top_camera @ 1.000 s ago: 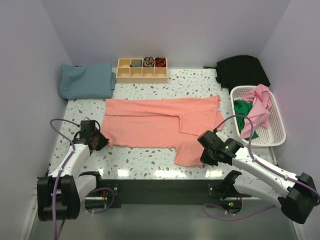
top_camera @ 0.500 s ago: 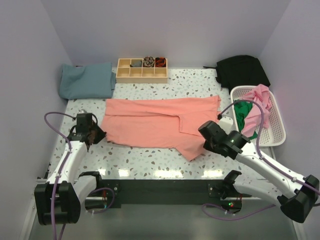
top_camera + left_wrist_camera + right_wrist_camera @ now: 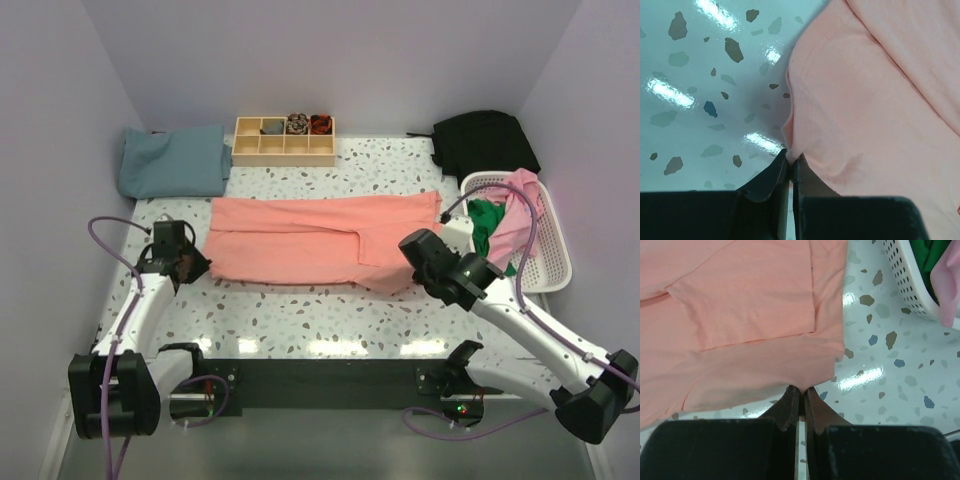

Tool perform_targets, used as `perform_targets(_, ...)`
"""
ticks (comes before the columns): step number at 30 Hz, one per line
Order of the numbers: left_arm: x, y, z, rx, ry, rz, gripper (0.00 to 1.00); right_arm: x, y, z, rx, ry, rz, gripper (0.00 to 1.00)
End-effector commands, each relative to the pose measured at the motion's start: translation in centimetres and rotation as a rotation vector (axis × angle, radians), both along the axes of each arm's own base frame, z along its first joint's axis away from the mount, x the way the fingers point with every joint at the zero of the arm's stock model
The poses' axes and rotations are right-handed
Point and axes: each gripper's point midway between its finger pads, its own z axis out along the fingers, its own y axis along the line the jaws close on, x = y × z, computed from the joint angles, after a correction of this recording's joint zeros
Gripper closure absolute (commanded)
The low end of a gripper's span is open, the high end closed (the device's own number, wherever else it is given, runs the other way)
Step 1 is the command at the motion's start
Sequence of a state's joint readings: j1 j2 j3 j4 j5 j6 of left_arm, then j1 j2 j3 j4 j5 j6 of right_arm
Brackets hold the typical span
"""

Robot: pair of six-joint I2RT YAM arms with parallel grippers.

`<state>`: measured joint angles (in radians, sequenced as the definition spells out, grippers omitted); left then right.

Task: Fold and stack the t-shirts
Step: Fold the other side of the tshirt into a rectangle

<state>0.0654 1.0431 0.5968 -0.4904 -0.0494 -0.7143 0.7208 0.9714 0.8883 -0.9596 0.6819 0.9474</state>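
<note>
A salmon-pink t-shirt (image 3: 310,245) lies spread across the middle of the speckled table, its near edge folded up toward the back. My left gripper (image 3: 193,265) is shut on the shirt's near left edge (image 3: 790,150). My right gripper (image 3: 412,275) is shut on the near right edge of the shirt (image 3: 802,385), holding it well above the table. A folded blue-grey t-shirt (image 3: 172,160) lies at the back left. A green shirt (image 3: 488,228) and a pink shirt (image 3: 520,215) sit in the white basket (image 3: 555,265).
A wooden compartment tray (image 3: 284,140) with small items stands at the back centre. A black cloth (image 3: 484,140) lies at the back right. The basket's perforated wall (image 3: 900,280) shows close to my right gripper.
Both grippers have carried the shirt's near edge away from the front toward the back. The hanging lower flap at the right has been drawn up, making the shirt a narrower band.
</note>
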Motion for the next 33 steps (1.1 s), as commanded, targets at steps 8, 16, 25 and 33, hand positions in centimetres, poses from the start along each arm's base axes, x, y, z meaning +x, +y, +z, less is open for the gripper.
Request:
perform_targets(8, 4.2, 1.1, 1.5, 0.042, -0.074, 0.010, 1.00, 6.0, -1.8, 2.2, -0.030, -0.098, -0.063, 1.00)
perform_targets(16, 7.5, 1.2, 0.1, 0.041, -0.050, 0.002, 1.00, 10.1, -1.7, 0.8, -0.068, -0.058, -0.049, 1.00)
perform_targets(25, 10.6, 1.7, -3.4, 0.047, 0.048, -0.006, 0.88, 15.6, -1.9, -2.6, -0.112, 0.026, -0.071, 0.96)
perform_targets(33, 13.3, 1.9, -0.6, 0.060, -0.068, -0.024, 0.24, 20.1, -5.0, -3.2, -0.197, 0.035, -0.174, 0.38)
